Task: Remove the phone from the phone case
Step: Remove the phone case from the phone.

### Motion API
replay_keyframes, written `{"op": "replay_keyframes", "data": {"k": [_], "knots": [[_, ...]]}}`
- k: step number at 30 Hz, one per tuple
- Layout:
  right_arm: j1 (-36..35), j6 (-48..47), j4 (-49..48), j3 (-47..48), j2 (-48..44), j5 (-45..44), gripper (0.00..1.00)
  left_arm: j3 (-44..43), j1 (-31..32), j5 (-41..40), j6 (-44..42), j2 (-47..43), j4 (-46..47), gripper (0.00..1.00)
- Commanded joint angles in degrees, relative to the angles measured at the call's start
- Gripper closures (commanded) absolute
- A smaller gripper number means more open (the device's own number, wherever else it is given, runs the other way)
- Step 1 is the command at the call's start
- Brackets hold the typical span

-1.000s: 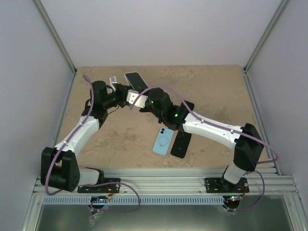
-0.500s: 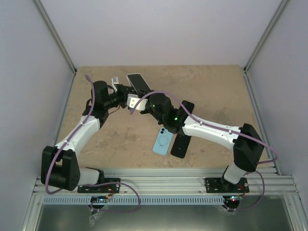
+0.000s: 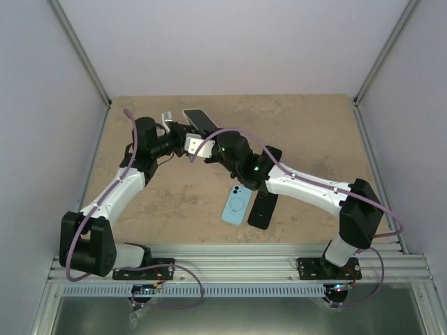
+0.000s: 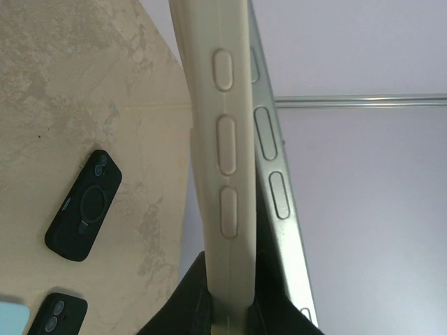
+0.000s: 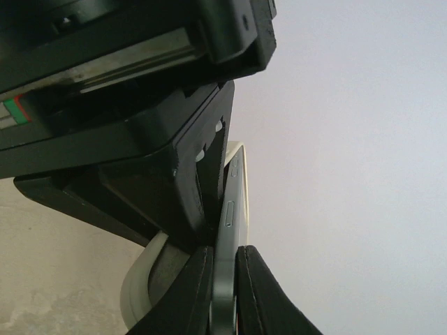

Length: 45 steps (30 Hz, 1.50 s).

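Above the far tabletop (image 3: 314,125), left tool (image 4: 234,300) tight on case (image 4: 220,139) edge, right tool (image 5: 225,286) on phone (image 5: 228,216) edge.

My right tool (image 5: 223,255) has clamped shut over the last second. Its jaws were standing partly apart, then narrower, and now they're pinched flat on the thin edge of the phone (image 3: 200,118). The arm crept in a bit toward the phone while closing. The phone itself got nudged too — it sits slightly further right and a touch nearer in the top view.
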<state>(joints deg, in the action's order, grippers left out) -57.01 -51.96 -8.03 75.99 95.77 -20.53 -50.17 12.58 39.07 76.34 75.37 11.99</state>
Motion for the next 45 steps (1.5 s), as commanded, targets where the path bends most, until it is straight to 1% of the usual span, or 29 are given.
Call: {"op": "replay_keyframes", "data": {"k": [1,6,15,21,25,29,37,39,42,45], "knots": [[3.2,6.7,4.7,4.8,-1.1,-0.6,0.99,-1.2,0.5,3.7,-2.9,-0.3,2.3,1.0],[3.2,9.7,8.8,7.2,-2.4,1.0,0.99,-1.8,0.5,1.9,-4.5,0.6,0.2,1.0],[3.3,10.1,11.7,9.2,-2.9,1.5,0.99,-2.0,0.5,-0.2,-6.2,0.9,-1.8,1.0],[4.6,9.7,11.5,9.1,-3.0,1.8,1.0,-1.9,0.5,0.2,-6.4,0.9,-1.4,1.0],[5.4,10.0,12.8,8.4,-2.5,2.4,0.99,-1.9,0.5,1.7,-5.3,0.4,1.0,1.0],[5.6,8.5,10.4,5.7,-2.6,1.3,0.9,-1.5,0.5,3.3,-4.0,-0.1,3.0,1.0],[6.0,6.3,8.2,3.3,-2.4,-0.9,0.84,-0.6,0.5,4.9,-2.6,-1.0,5.8,1.0],[6.2,5.9,6.3,3.0,-2.3,-1.6,0.82,-0.3,0.5,5.0,-2.4,-1.1,6.0,1.0],[6.3,5.0,5.1,2.6,-2.1,-2.7,0.81,0.1,0.5,5.1,-2.1,-1.3,6.3,1.0],[6.3,3.3,1.7,1.4,-2.0,-5.1,0.82,0.3,0.5,5.1,-1.6,-1.3,6.6,1.0]]}}
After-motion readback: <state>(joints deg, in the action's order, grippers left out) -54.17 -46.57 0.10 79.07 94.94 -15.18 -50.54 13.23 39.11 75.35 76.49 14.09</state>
